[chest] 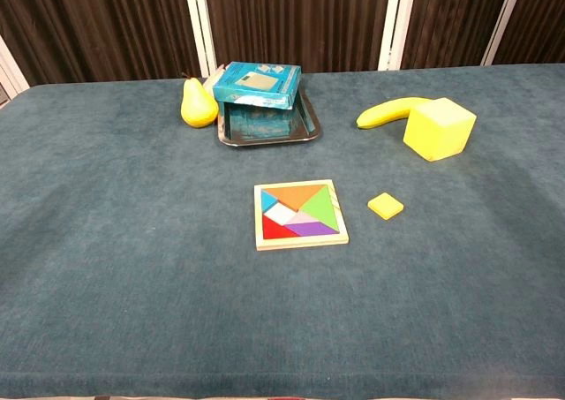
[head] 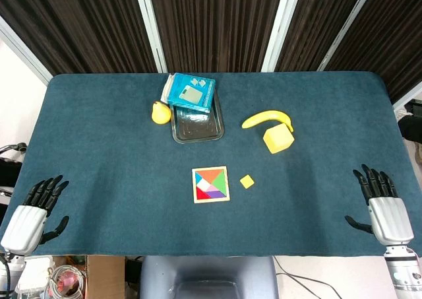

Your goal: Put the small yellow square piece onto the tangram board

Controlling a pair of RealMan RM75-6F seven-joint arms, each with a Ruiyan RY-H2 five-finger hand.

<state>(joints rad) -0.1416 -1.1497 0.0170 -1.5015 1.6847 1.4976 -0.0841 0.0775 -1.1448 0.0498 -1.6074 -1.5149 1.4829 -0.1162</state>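
Note:
The small yellow square piece [head: 246,181] [chest: 386,206] lies flat on the cloth just right of the tangram board [head: 210,184] [chest: 300,215], apart from it. The board is a wooden frame holding coloured pieces, with one pale square gap near its middle. My left hand [head: 34,209] hovers over the near left edge of the table, fingers spread, holding nothing. My right hand [head: 380,204] hovers over the near right edge, fingers spread and empty too. Both hands are far from the piece and show only in the head view.
A large yellow cube [head: 278,139] [chest: 439,128] and a banana [head: 266,119] [chest: 388,112] lie behind the piece. A glass tray [head: 198,123] [chest: 268,130] with a teal box [head: 192,92] [chest: 257,84] on it and a pear [head: 160,112] [chest: 199,104] stand at the back.

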